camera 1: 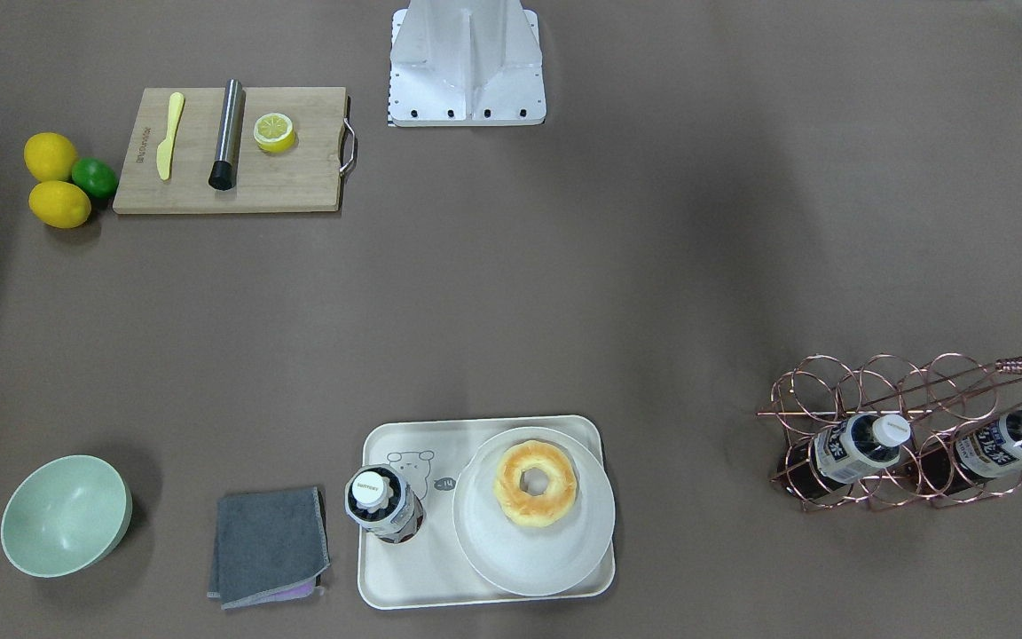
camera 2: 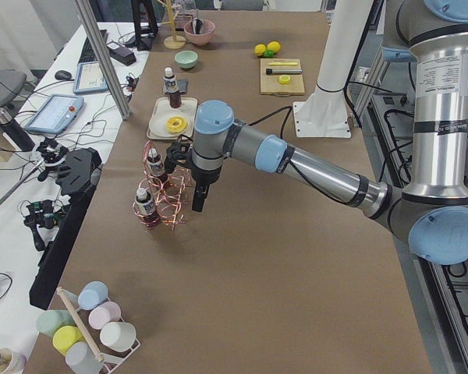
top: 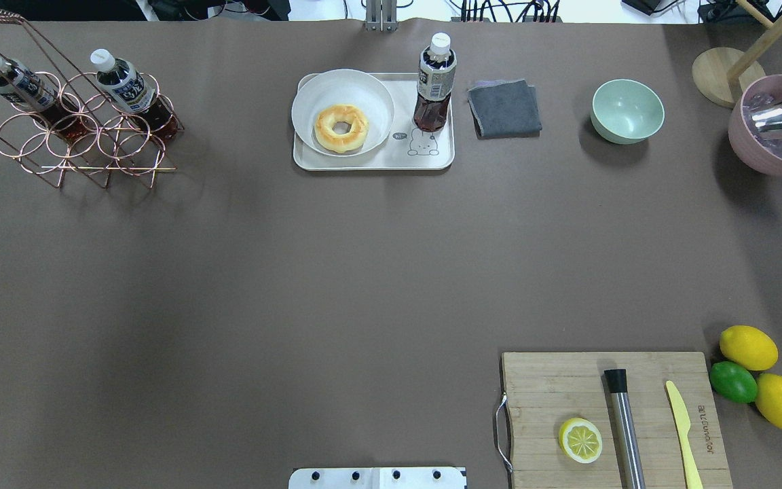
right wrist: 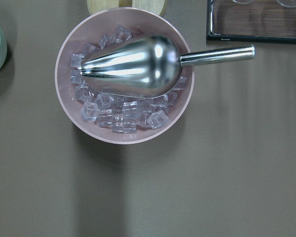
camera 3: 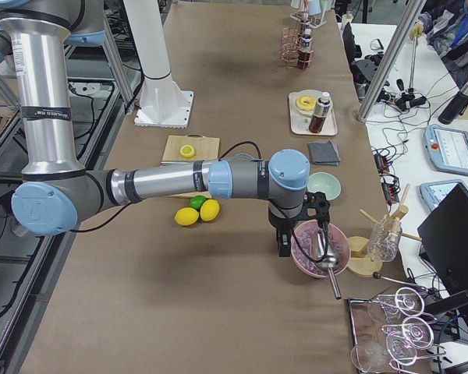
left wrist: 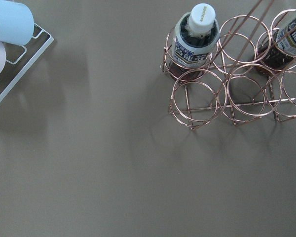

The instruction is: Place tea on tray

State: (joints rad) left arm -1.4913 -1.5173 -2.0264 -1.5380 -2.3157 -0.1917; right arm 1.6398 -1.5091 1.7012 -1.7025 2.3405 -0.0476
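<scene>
One tea bottle [camera 1: 382,503] stands upright on the cream tray [camera 1: 404,577], on the bear-outline end; it also shows in the overhead view [top: 435,85] on the tray [top: 370,161]. Two like bottles [top: 14,78] [top: 126,81] stand in a copper wire rack [top: 72,146]; the left wrist view looks down on them [left wrist: 195,37]. My left gripper [camera 2: 198,201] hangs beside the rack, and my right gripper [camera 3: 283,243] hangs next to a pink ice bowl [camera 3: 318,249]. Both show only in side views, and they are open.
A white plate [top: 309,102] with a donut [top: 341,128] fills the tray's other end. A grey cloth [top: 505,107] and green bowl [top: 627,111] lie beside the tray. A cutting board [top: 554,380], lemons and a lime [top: 734,382] sit near the robot's right.
</scene>
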